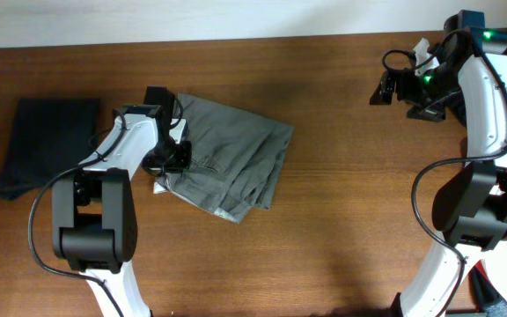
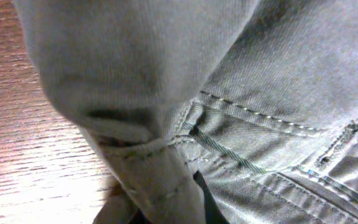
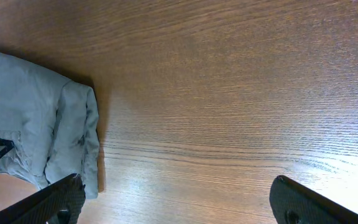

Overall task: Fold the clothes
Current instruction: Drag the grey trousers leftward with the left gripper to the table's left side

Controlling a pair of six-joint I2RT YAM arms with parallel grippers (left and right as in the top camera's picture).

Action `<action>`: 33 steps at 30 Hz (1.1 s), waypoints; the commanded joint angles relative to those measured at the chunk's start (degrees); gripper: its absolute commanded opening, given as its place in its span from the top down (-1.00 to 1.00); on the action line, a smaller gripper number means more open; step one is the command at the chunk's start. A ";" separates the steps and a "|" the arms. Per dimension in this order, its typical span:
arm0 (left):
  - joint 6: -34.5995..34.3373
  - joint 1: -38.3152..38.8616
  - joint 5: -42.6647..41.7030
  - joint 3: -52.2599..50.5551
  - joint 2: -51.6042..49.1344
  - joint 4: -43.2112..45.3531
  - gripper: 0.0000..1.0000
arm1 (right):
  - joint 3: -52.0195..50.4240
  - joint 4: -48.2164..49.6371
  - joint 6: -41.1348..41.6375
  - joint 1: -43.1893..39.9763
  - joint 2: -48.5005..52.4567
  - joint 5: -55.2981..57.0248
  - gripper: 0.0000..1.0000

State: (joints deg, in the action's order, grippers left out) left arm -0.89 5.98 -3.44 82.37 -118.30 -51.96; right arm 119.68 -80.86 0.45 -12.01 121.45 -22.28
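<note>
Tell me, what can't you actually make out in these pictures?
Left gripper: overhead, too small to read its jaws; in the left wrist view the grey trousers fill the frame, blurred, so its grip is unclear.
White item: overhead, mostly behind the right arm.
Red object: overhead, cut off by the corner.
Black garment: overhead, too dark to identify.

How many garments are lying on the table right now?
2: a folded black garment at far left, and folded grey trousers just left of centre. More may be hidden behind the right arm at top right.
</note>
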 commanded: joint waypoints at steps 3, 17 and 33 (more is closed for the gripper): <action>0.07 -0.81 6.84 3.69 -2.86 -2.58 0.99 | 0.37 -0.15 0.00 0.13 -0.85 0.50 -0.98; 0.57 -2.95 18.95 32.48 -2.86 -20.09 0.99 | 0.37 -0.17 0.00 0.13 -0.85 0.50 -0.98; 0.52 -10.88 27.67 44.13 -2.86 -26.36 0.99 | 0.37 -0.15 0.00 0.13 -0.85 0.50 -0.98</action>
State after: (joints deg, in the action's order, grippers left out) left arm -0.82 -3.22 20.36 124.53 -121.43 -78.28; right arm 119.68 -80.86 0.43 -12.01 121.43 -22.28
